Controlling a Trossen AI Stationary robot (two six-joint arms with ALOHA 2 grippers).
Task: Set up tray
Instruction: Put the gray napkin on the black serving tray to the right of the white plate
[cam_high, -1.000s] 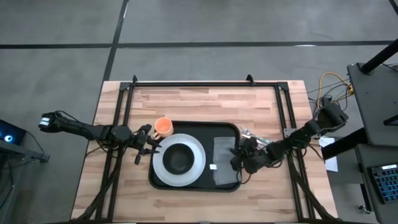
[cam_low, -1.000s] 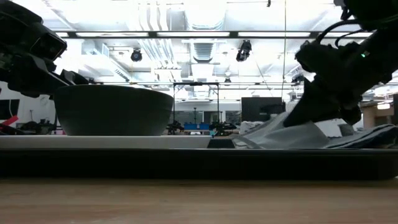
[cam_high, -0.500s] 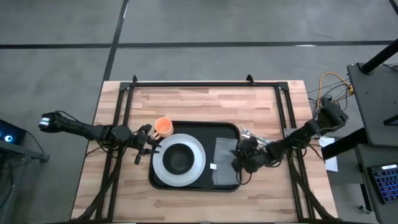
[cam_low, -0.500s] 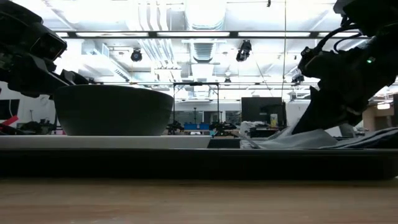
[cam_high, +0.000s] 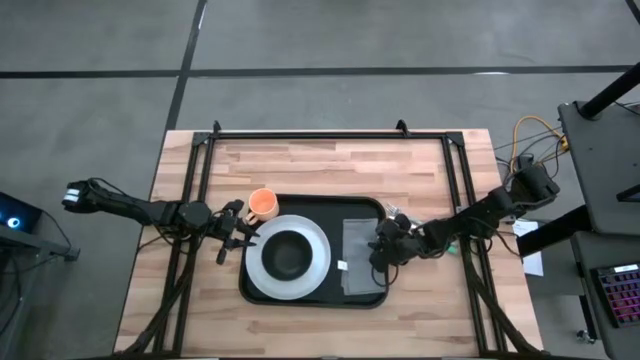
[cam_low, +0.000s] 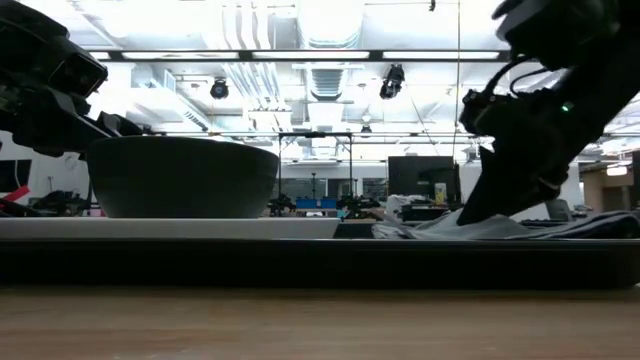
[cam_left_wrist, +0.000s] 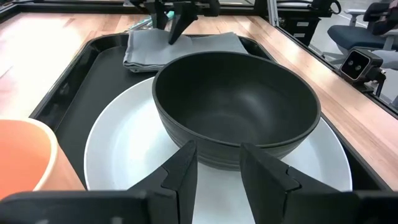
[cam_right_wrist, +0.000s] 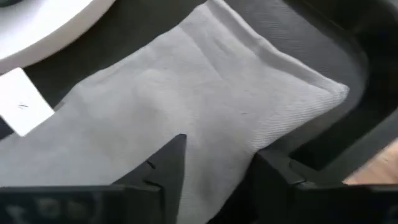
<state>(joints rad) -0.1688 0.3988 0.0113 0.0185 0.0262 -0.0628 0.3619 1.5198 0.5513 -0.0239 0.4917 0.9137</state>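
Since half a second ago the right gripper (cam_high: 380, 253) has been shifted slightly farther over the grey cloth (cam_high: 357, 258), fingers spread narrowly above it, nothing held. The left gripper (cam_high: 240, 240) is unchanged at the tray's (cam_high: 310, 203) left rim, open. Counted: one black tray mid-tabletop (cam_high: 300, 160), one white plate (cam_high: 305, 278), one dark bowl (cam_high: 287, 254), one orange cup (cam_high: 262, 204), one cloth. The cloth's right edge is hidden under the gripper.

Two slim dark jointed arms; each tool (cam_high: 384, 254) black, two-fingered.
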